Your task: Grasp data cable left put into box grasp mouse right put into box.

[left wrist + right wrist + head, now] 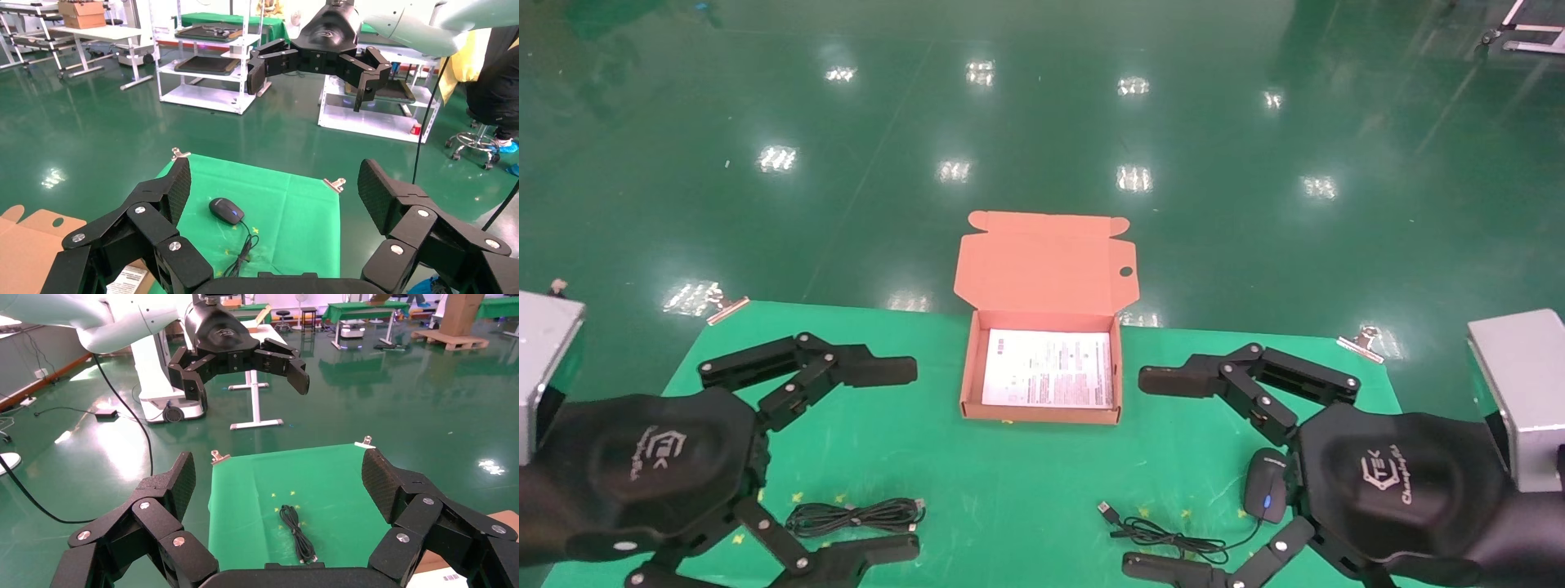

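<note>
The box (1042, 412), a shallow orange-brown cardboard mailer, sits at the far middle of the green desk (977, 482) with its flap lid standing open behind it and a printed sheet (1048, 369) lying flat inside. The cable (854, 516), a thin black hank, lies flat near the front on the left. The mouse (1266, 485), small, black and blue-lit at the wheel, rests on the right, its cord (1164, 535) trailing loosely leftward to a USB plug.

A green cloth (977, 482) covers the table beneath both tools, held at its far corners by metal clips (1361, 340). A printed white sheet (1048, 369) lies flat ahead of the tools, midway between them. Beyond the table's far edge a glossy green floor (1042, 122) reflects ceiling lights.
</note>
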Controlling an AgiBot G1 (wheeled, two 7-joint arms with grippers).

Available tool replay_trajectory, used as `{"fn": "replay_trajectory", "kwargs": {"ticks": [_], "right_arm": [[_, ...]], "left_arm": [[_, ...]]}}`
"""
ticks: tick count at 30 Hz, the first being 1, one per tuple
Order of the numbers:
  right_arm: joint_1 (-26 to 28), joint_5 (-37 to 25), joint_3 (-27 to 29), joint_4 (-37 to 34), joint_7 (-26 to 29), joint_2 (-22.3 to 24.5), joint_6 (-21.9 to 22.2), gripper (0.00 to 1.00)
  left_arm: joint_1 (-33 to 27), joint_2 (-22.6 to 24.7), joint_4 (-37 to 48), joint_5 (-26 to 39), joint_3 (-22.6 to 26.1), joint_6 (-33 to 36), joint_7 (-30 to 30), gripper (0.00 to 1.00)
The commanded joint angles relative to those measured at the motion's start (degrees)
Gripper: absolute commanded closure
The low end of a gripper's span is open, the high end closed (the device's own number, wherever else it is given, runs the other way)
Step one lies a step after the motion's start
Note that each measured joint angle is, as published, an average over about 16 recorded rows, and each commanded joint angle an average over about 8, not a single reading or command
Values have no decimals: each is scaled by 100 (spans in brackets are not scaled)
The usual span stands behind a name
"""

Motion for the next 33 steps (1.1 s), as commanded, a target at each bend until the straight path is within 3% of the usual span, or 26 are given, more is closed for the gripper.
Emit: {"fn": "replay_trajectory", "kwargs": {"ticks": [1,25,29,33], "right_arm": [[0,0,0,0,0,0,0,0],[1,0,1,-2,-2,0,1,0],[63,-127,-31,42,-36,36,-27,0],[330,-627,-213,173,-92,128,-173,0]], "left_arm": [[0,0,0,0,0,0,0,0],[-17,8,5,33,14,-7,3,0],[-170,46,43,288,144,40,-33,0],[-504,154,134,829,455,180,-157,0]]}}
